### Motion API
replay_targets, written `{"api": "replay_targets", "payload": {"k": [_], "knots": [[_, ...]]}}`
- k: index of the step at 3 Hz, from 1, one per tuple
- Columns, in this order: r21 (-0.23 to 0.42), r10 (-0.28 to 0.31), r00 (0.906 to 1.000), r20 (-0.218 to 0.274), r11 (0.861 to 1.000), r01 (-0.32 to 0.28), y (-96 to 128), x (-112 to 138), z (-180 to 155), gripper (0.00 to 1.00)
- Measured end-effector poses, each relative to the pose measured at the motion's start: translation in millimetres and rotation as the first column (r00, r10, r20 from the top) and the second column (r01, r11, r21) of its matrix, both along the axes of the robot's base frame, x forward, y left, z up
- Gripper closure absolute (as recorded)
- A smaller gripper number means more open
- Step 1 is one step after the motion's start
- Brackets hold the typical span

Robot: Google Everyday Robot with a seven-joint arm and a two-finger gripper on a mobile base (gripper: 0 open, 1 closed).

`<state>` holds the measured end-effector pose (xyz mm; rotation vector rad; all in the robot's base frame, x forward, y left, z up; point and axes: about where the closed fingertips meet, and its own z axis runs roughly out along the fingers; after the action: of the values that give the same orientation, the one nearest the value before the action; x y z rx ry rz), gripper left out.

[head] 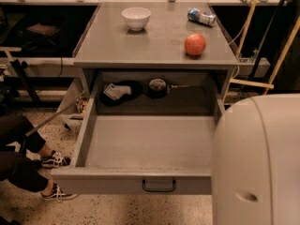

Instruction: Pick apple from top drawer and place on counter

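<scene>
The apple, red-orange and round, rests on the counter near its right front edge. The top drawer is pulled wide open, with a small black handle on its front panel. My gripper is out of view. Only a large white arm segment fills the lower right corner and hides the drawer's right front corner.
A white bowl stands at the counter's back left. A crushed can lies at the back right. Dark objects and a packet lie in the back of the open drawer. A person's legs and shoes are at the left.
</scene>
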<state>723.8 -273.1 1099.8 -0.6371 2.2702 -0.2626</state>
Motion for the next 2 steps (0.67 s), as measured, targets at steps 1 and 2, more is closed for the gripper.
{"api": "replay_targets", "payload": {"k": [1,2], "knots": [[-0.068,-0.204,0.9747,0.091,0.975,0.211,-32.6,-51.5,75.1,0.00],[-0.098,-0.234,0.9641,0.125,0.964,0.247,-34.4,-66.4,96.1,0.00]]}}
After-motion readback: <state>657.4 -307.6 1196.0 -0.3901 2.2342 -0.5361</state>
